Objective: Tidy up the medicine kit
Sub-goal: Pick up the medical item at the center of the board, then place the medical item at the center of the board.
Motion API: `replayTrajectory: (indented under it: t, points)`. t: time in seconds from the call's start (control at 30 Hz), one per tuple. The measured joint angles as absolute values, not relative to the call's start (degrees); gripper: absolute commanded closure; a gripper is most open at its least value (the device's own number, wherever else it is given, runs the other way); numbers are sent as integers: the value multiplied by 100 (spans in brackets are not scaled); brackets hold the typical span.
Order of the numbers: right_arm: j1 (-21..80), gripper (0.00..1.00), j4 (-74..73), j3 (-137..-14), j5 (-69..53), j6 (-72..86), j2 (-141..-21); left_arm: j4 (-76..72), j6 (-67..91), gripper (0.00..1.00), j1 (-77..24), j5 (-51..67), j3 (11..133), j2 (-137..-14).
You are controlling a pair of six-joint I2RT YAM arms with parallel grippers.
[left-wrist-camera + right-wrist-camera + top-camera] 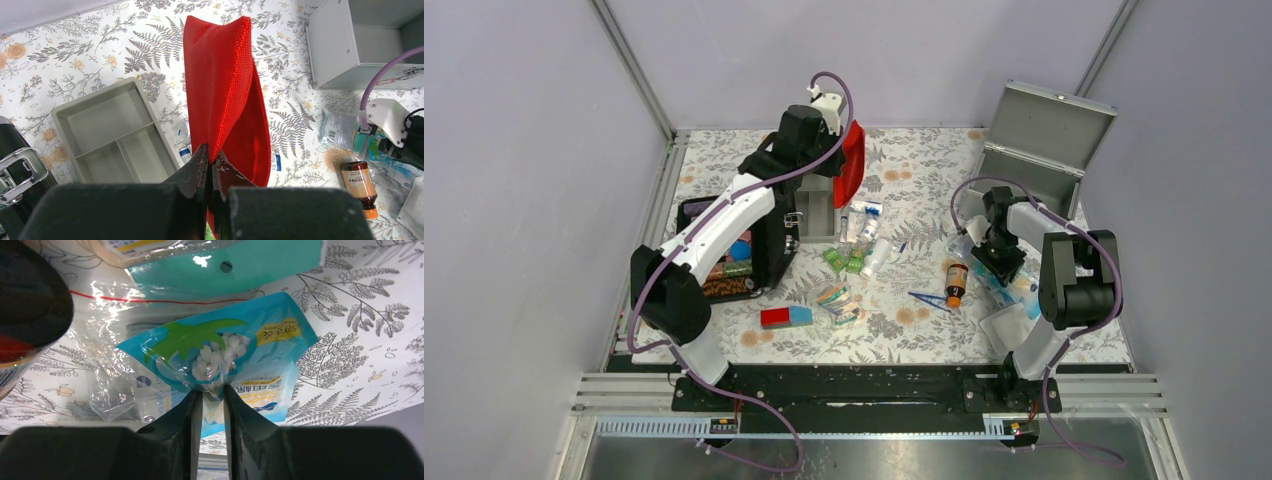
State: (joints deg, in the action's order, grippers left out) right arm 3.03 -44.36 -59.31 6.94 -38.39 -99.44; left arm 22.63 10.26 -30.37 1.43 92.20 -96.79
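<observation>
At lower right of the overhead frame, my right claw (1001, 262) pinches the blue cotton-ball packet (220, 352) near the brown bottle (956, 281), while farther off, at upper centre, my left claw (210, 159) pinches the red pouch (220, 85) aloft near the grey tray (112, 132).

Robotics laboratory test cell: plain grey panel walls (524, 150) on aluminium frame posts (634, 70) enclose a floral-clothed counter (924, 160), with a black mounting rail (854, 385) along its near edge.
</observation>
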Motion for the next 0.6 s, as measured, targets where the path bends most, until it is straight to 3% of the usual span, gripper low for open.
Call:
replayTrajectory:
  t: [0.13, 0.47, 0.6]
  points:
    - [294, 91, -4563, -6029, 727, -3616, -9918, 2263, 1011, 100, -3037, 137, 9220, -9679]
    - [303, 99, -5747, -7782, -357, -2578, -8696, 2263, 854, 100, -3037, 123, 9220, -9607]
    - [482, 97, -6014, -8250, -773, -2176, -8882, 2274, 836, 100, -3037, 123, 9220, -9603]
